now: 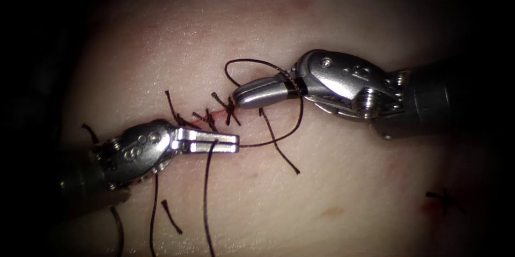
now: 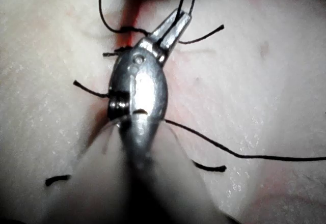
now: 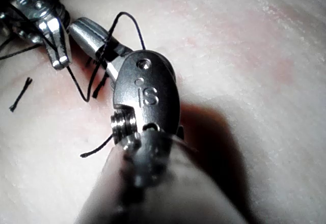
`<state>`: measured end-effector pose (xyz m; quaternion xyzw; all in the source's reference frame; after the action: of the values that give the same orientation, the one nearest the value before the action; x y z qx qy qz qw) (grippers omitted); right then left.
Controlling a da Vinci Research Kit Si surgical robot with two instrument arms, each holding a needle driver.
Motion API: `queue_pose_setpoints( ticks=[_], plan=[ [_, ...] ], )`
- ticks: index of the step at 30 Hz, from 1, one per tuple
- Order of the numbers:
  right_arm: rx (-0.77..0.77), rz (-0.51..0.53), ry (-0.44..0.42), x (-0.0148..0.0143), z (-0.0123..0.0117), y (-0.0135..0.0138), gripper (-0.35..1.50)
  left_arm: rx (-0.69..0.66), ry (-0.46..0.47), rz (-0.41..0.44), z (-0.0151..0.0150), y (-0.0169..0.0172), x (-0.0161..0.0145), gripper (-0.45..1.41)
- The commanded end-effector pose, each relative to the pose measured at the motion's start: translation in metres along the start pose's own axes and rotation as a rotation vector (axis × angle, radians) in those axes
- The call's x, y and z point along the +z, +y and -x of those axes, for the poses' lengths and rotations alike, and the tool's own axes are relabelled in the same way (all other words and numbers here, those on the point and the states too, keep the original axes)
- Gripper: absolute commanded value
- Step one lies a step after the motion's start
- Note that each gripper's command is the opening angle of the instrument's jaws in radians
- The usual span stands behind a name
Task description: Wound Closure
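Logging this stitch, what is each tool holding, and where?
Left tool is shut on the thread at its tip. Thread loops around the right tool; shut, no clear hold. No needle seen.

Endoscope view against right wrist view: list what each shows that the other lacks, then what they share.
Endoscope view adds: the thin red cut crossed by dark knotted stitches, and a separate dark thread mark far to the right of the cut. Right wrist view adds: the close stamped steel wrist housing of the right tool. Shared: the shut left steel claw gripping dark thread, the shut right steel claw with a thread loop wound round it, and pale tissue.
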<state>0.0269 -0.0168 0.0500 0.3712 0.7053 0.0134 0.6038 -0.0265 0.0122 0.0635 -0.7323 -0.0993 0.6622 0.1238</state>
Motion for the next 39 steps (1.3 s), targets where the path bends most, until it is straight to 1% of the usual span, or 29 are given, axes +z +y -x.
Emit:
queue_pose_setpoints(
  ticks=[1,6,7,12,14,18,27,28,30,31,32,34,35,36,39],
  plan=[
    [-0.009,-0.056,-0.049,0.0006,0.0008,0.0000,-0.35,0.000,0.001,0.000,0.0005,-0.0004,0.0005,-0.45],
    [-0.070,-0.204,-0.193,0.0012,0.0016,-0.0006,-0.35,-0.001,0.000,-0.010,0.0007,-0.0013,0.0009,-0.45],
    [-0.086,-0.236,-0.237,0.0015,0.0018,-0.0007,-0.35,-0.001,0.000,-0.011,0.0007,-0.0014,0.0009,-0.45],
    [-0.161,-0.364,-0.399,0.0020,0.0023,-0.0014,-0.35,-0.001,0.002,-0.016,0.0008,-0.0021,0.0009,-0.45],
    [-0.184,-0.403,-0.435,0.0021,0.0023,-0.0018,-0.35,-0.001,0.007,-0.018,0.0008,-0.0023,0.0006,-0.45],
    [-0.227,-0.466,-0.494,0.0025,0.0024,-0.0023,-0.35,-0.003,0.020,-0.024,0.0008,-0.0030,0.0000,-0.45],
    [-0.303,-0.547,-0.695,0.0038,0.0033,-0.0029,-0.35,-0.003,0.025,-0.033,0.0007,-0.0032,-0.0001,-0.45],
    [-0.304,-0.553,-0.717,0.0039,0.0034,-0.0031,-0.30,-0.003,0.024,-0.033,0.0007,-0.0032,-0.0001,-0.45],
    [-0.309,-0.566,-0.748,0.0038,0.0037,-0.0035,-0.03,-0.004,0.024,-0.032,0.0007,-0.0031,-0.0002,-0.45],
    [-0.311,-0.571,-0.758,0.0037,0.0038,-0.0037,0.04,-0.004,0.024,-0.031,0.0007,-0.0031,-0.0002,-0.45],
    [-0.312,-0.577,-0.770,0.0036,0.0039,-0.0039,0.05,-0.004,0.025,-0.031,0.0007,-0.0030,-0.0002,-0.45],
    [-0.318,-0.580,-0.784,0.0032,0.0040,-0.0044,0.24,-0.004,0.025,-0.030,0.0007,-0.0030,-0.0003,-0.45],
    [-0.324,-0.576,-0.790,0.0030,0.0041,-0.0046,0.37,-0.003,0.027,-0.032,0.0007,-0.0030,-0.0003,-0.45],
    [-0.334,-0.566,-0.798,0.0025,0.0042,-0.0050,0.61,-0.003,0.027,-0.032,0.0007,-0.0030,-0.0003,-0.45],
    [-0.344,-0.571,-0.803,0.0018,0.0043,-0.0054,0.64,-0.008,0.027,-0.033,0.0007,-0.0030,-0.0002,-0.45]
  ],
)
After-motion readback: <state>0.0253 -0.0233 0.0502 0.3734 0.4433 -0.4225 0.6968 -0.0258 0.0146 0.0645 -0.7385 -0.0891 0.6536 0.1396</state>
